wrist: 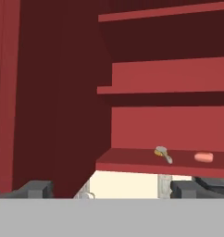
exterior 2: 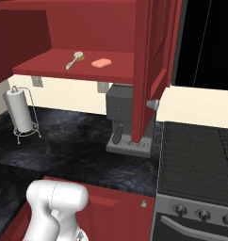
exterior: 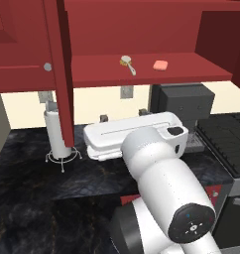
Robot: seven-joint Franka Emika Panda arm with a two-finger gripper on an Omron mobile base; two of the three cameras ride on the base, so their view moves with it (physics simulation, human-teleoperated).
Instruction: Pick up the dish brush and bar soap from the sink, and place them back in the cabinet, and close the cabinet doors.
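1. The pincer [wrist: 112, 190] stands wide open with nothing between its fingers; in the hand view its two dark tips sit far apart at the bottom, facing the open cabinet from below and to the side of the shelf.
2. The cabinet [exterior: 142, 30] is the biggest thing here, dark red, mounted on the wall above the black marbled counter [exterior: 32, 188]. Its interior is open to view.
3. The cabinet doors hang open: the left door [exterior: 60, 69] swings out toward us edge-on in the left base view, and the right door [exterior 2: 151, 66] does the same in the right base view, its round silver knob [exterior 2: 152, 104] low on the edge.
4. The red shelf [exterior: 191, 69] is the cabinet's floor, and both small things lie on it.
5. A dark coffee machine [exterior 2: 123, 117] stands on the counter below the shelf, and a paper towel holder [exterior 2: 19, 113] stands further left.
6. The dish brush [exterior: 127, 63] lies flat near the middle of the shelf. Its long axis runs diagonally, the round head toward the back, the thin handle angled toward the front edge.
7. The bar soap [exterior: 160, 65] lies flat just to the right of the brush, apart from it, its longer side roughly along the shelf's front edge.
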